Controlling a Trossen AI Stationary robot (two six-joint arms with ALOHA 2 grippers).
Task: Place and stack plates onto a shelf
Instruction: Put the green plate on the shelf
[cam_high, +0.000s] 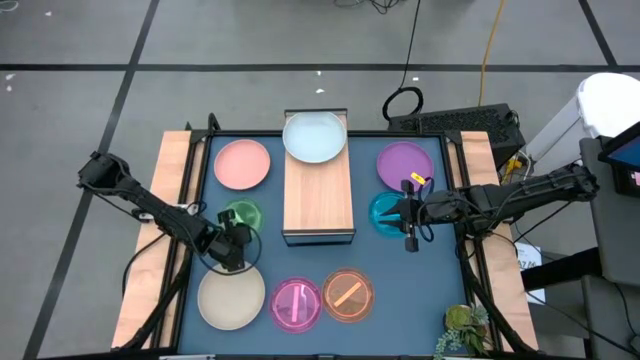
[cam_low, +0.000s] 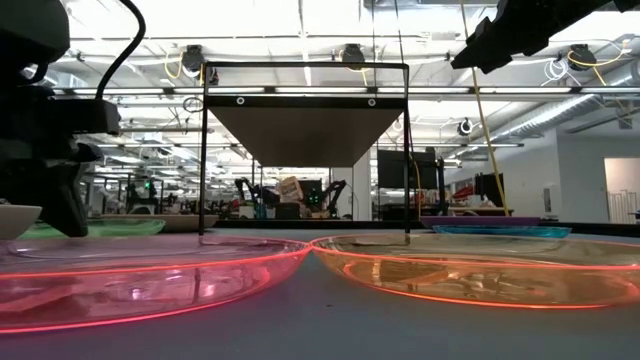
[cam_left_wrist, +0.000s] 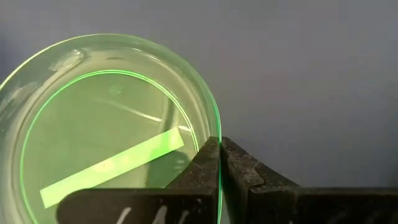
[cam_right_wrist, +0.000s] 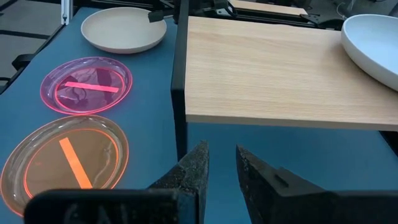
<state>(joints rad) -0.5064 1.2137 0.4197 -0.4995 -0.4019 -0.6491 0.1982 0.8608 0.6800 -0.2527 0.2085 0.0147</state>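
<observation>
My left gripper (cam_high: 232, 247) sits at the near side of the small green plate (cam_high: 242, 214) and is shut on its rim. My right gripper (cam_high: 400, 213) hovers raised over the teal plate (cam_high: 380, 214), its fingers (cam_right_wrist: 194, 168) a narrow gap apart and holding nothing, pointing toward the shelf. The light-wood shelf (cam_high: 319, 195) stands mid-table with the pale blue-white plate (cam_high: 315, 137) on its far end. The pink (cam_high: 242, 164), purple (cam_high: 405, 165), cream (cam_high: 231, 298), magenta (cam_high: 296, 304) and orange (cam_high: 347, 295) plates lie flat on the blue table. My left gripper pinches the green plate's rim (cam_left_wrist: 216, 118) on its near side, one finger inside the rim and one outside. The fingers (cam_left_wrist: 202, 165) come slanting down from the table's near-left. The plate still lies on the table.
Wooden side boards (cam_high: 170, 180) run along the table's left and right edges. A small plant (cam_high: 465, 330) stands at the near right corner. Bare blue table shows between the shelf and the near plates (cam_right_wrist: 155, 124).
</observation>
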